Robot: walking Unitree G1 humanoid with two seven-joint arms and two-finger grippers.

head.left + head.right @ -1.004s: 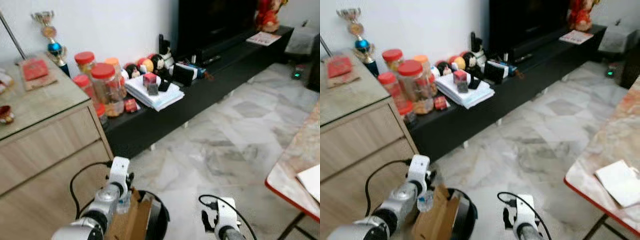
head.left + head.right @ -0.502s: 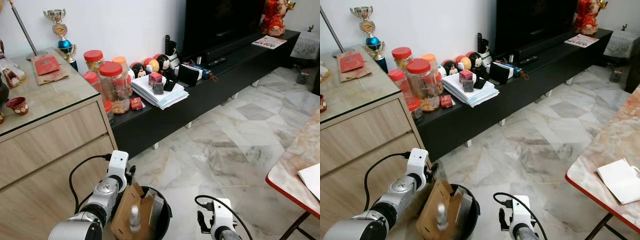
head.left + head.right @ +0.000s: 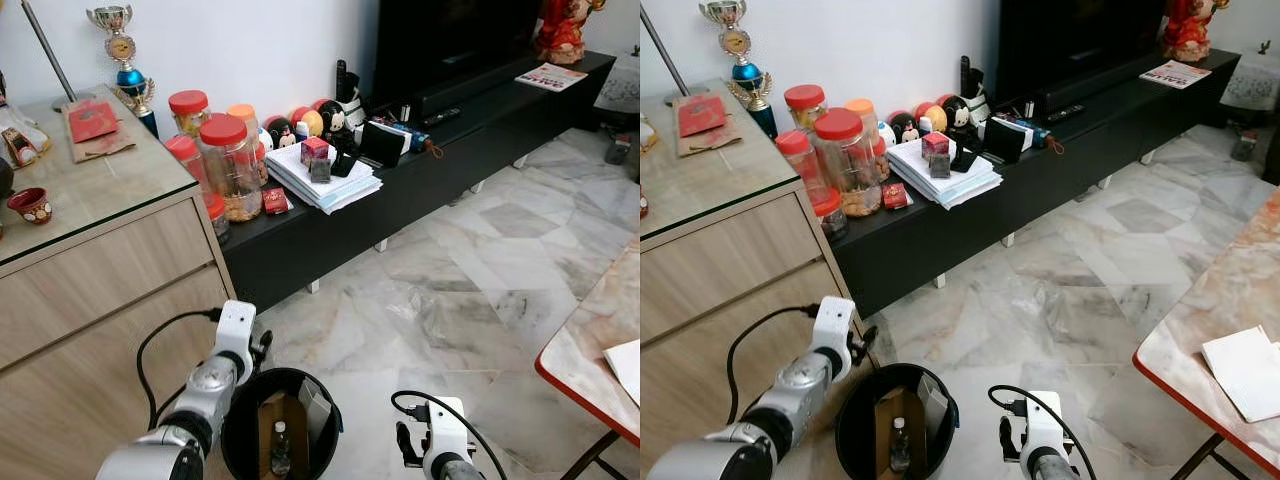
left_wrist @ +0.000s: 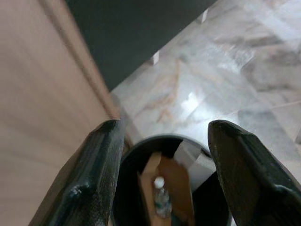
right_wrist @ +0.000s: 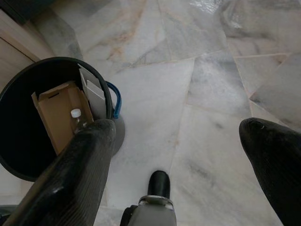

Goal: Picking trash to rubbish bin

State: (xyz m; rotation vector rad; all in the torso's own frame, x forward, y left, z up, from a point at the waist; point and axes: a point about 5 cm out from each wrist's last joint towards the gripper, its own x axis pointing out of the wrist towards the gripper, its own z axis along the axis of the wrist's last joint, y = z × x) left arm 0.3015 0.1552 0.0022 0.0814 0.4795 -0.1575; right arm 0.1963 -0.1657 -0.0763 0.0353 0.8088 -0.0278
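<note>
The black rubbish bin (image 3: 250, 385) stands on the floor by the wooden cabinet. A brown cardboard box (image 3: 266, 418), a small clear plastic bottle (image 3: 280, 446) and a white packet (image 5: 94, 94) lie inside it. My left gripper (image 4: 164, 127) hovers above the bin's far left rim, open and holding nothing. The left arm (image 3: 225, 355) reaches down beside the bin. My right gripper (image 5: 176, 123) hangs open over the marble floor to the right of the bin (image 5: 14, 94), with nothing between its fingers.
The wooden cabinet (image 3: 100, 290) with a glass top is close on the left. A low black TV bench (image 3: 430, 165) along the wall carries jars (image 3: 228, 165) and a paper stack (image 3: 325, 185). A red-edged table (image 3: 590, 345) juts in at right. Marble floor (image 3: 450, 290) lies between.
The cardboard box and the bottle, which stood tall out of the bin at my left gripper, have dropped down inside it. My view has shifted slightly.
</note>
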